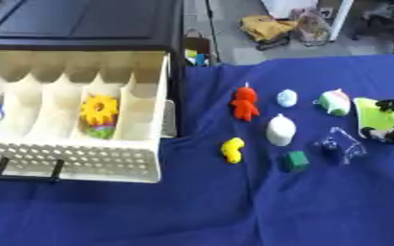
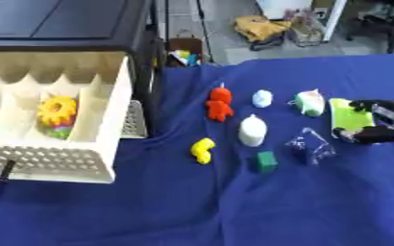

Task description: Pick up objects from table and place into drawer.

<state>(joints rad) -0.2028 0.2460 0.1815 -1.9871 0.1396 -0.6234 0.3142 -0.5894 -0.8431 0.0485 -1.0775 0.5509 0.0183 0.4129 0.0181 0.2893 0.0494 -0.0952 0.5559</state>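
Your right hand (image 2: pixel 370 121) is at the flat lime-green piece (image 2: pixel 348 112), fingers and thumb curled round its right edge, so you look to be in the grasp step; the piece lies on the cloth, well right of the open cream plastic drawer (image 1: pixel 74 161). The next move calls for a lift, then a carry left across the red figure (image 1: pixel 245 104), white egg-shaped toy (image 1: pixel 280 130), yellow toy (image 1: pixel 232 150) and green cube (image 1: pixel 297 160) to a free compartment beside the yellow flower toy (image 1: pixel 99 111). The left hand is out of view. Everything sits on a blue tablecloth (image 1: pixel 234 206); beyond the drawer, a grey floor holds clutter.
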